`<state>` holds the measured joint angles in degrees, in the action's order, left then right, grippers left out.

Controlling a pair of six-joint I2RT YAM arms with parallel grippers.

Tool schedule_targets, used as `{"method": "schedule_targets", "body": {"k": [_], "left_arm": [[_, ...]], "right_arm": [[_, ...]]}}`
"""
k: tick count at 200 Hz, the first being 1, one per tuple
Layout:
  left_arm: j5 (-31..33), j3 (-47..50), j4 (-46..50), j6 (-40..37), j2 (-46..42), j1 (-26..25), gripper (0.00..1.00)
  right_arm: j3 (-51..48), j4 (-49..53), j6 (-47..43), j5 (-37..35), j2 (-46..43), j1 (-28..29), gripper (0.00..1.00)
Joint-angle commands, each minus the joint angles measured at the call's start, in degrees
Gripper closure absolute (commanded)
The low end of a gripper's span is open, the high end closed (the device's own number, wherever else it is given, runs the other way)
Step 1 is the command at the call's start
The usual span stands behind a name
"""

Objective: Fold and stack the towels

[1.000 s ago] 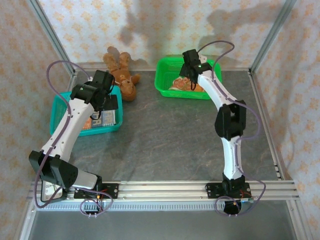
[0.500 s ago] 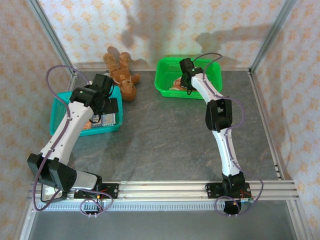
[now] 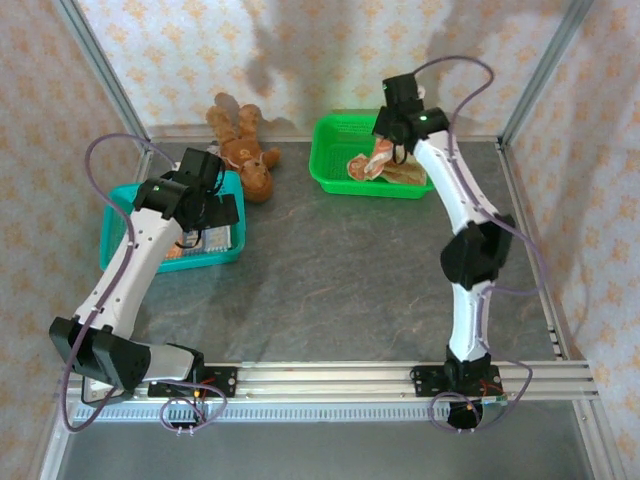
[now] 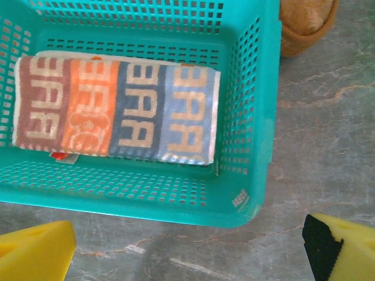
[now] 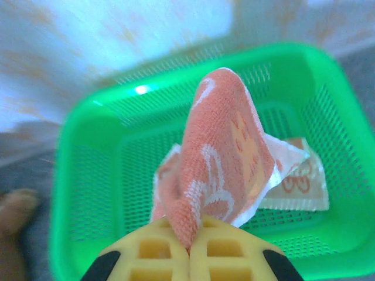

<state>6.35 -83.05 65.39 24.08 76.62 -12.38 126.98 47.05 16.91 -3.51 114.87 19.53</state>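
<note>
Now my right hand (image 5: 188,249) is clenched on an orange towel (image 5: 220,158), holding it above the green basket (image 5: 82,175); my left hand (image 4: 187,257) hangs released over a folded towel (image 4: 117,111) in the teal basket (image 4: 252,117). I fear this thin pinch could slip, dropping it.

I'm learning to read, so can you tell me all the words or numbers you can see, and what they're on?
On the folded striped towel in the teal basket: big block letter shapes repeated in every colour band; I cannot make a sure word of them.
On the small pale sticker at the basket's corner: too small to read.
On the orange towel in the right gripper: white drawings, no words.
</note>
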Motion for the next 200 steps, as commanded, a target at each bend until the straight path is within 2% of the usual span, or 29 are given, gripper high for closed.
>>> {"method": "schedule_targets", "body": {"k": [1, 36, 70, 102, 147, 200], "left_arm": [[-1.5, 0.7, -1.6, 0.6, -1.9, -0.3, 0.00], [-2.8, 0.8, -2.7, 0.5, -3.8, -0.4, 0.00], [-3.4, 1.2, -3.3, 0.0, -6.1, -0.4, 0.00], [-3.8, 0.8, -3.3, -0.5, -7.6, -0.4, 0.00], [-4.7, 1.2, -3.0, -0.4, -9.4, -0.4, 0.00], [-4.0, 3.0, -2.0, -0.1, -12.0, -0.4, 0.00]], "right_arm": [[-3.1, 0.9, -2.7, -2.6, -8.2, 2.9, 1.00], [-9.5, 3.0, -4.4, -5.7, -19.8, 8.1, 1.00], [-18.3, 1.5, -5.9, -11.5, -32.5, 15.8, 1.00], [-23.9, 2.5, -2.1, -12.5, -41.0, 22.2, 1.00], [-27.7, 4.8, 2.9, -13.2, -42.2, 30.9, 1.00], [-28.0, 3.4, 3.9, -12.4, -37.3, 32.9, 1.00]]}}
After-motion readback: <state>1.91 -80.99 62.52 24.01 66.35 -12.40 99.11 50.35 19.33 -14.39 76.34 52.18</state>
